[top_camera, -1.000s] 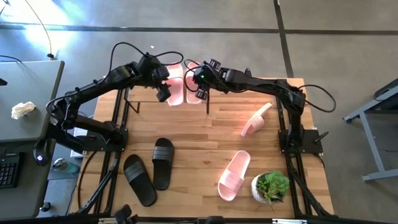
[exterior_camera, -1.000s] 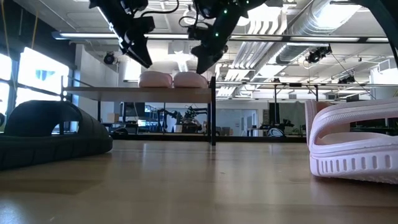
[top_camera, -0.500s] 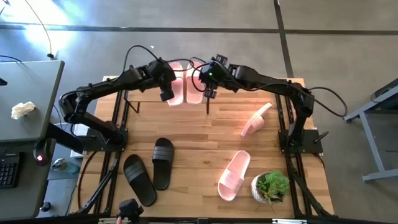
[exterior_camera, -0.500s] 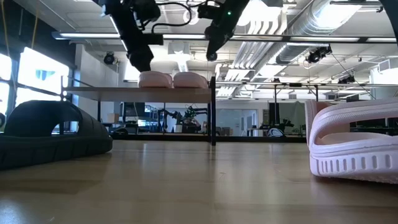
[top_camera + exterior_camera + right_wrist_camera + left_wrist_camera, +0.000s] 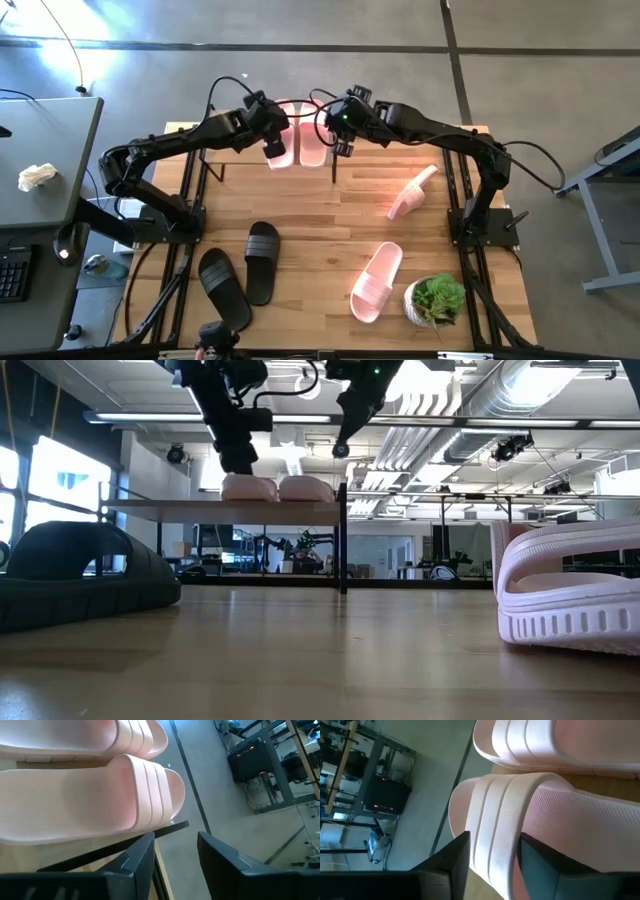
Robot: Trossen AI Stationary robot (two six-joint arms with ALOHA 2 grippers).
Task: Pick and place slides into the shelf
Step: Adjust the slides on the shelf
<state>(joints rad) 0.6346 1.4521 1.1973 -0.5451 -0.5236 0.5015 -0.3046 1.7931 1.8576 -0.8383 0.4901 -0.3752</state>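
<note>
Shelf [image 5: 232, 152] stands at the far edge of the worktop [image 5: 320, 240], with 2 pink slides on its right end, side by side with a small gap between: left pink slide [image 5: 283, 130], right pink slide [image 5: 313, 146]. Left gripper [image 5: 274, 148] sits just above the left one; the left wrist view has its fingers either side of the strap, parted, not visibly clamped, so probably lining the slide up or about to let go. Right gripper [image 5: 341, 142] hangs off the shelf's right end beside the right pink slide, fingers parted with nothing between them; looks clear of its slide. Pairing them at 1 end leaves room on the board for about 1 more pair. Nearer than the shelf, well apart from it: 2 black slides [image 5: 243, 272] close together to the left, 1 pink slide tipped on edge [image 5: 411, 193] to the right, another pink slide [image 5: 376, 282] flat just beside a potted plant [image 5: 437, 299]. The plant crowds that last slide; nothing else blocks the approaches.
</note>
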